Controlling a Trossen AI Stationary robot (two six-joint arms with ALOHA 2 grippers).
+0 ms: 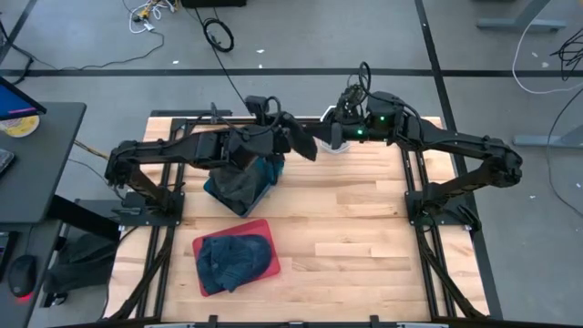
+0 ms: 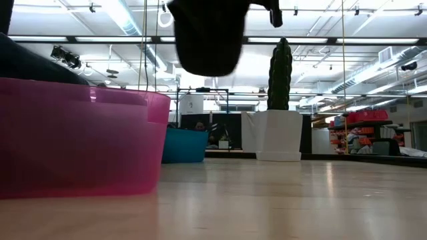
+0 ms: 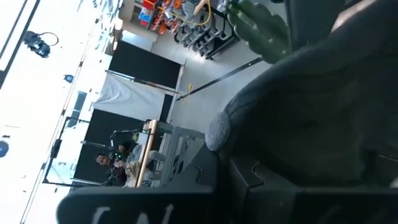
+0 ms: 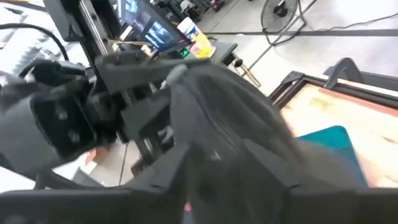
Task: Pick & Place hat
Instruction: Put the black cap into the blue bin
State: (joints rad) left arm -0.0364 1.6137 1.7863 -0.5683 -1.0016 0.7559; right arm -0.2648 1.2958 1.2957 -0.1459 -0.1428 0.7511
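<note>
High view: both arms meet over the table's back half. Left gripper is clamped on a dark hat, held in the air to the right of and behind the teal bin; right gripper sits right against it, jaws' gap not readable. A blue hat lies in the red tray.

Low view: dark hat hangs high, pink bin up close, potted cactus behind.

Left wrist: hat fabric fills the right half of the frame.

Right wrist: hat pinched by the left gripper.
</note>
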